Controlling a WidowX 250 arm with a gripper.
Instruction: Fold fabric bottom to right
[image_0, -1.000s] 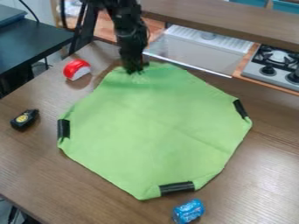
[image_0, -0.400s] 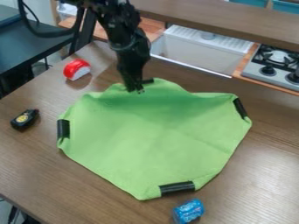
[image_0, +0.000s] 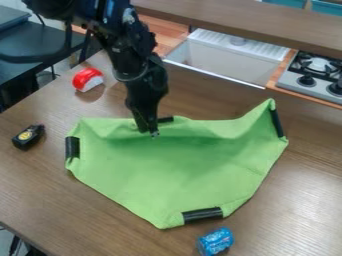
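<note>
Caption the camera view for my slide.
Black gripper at the raised far edge of the green fabric on a brown table.

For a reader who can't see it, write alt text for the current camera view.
A robot's black pincer meets the buckled far part of a green, black-banded fabric on a brown table. Around it lie a red-and-white object, a black-and-yellow object and a blue object.

A red-and-white rounded block (image_0: 87, 79) sits upper left on the table (image_0: 40, 185), a black-and-yellow tape measure (image_0: 28, 137) at left, a blue can (image_0: 216, 242) near the bottom edge; a stove (image_0: 302, 82) stands upper right.
</note>
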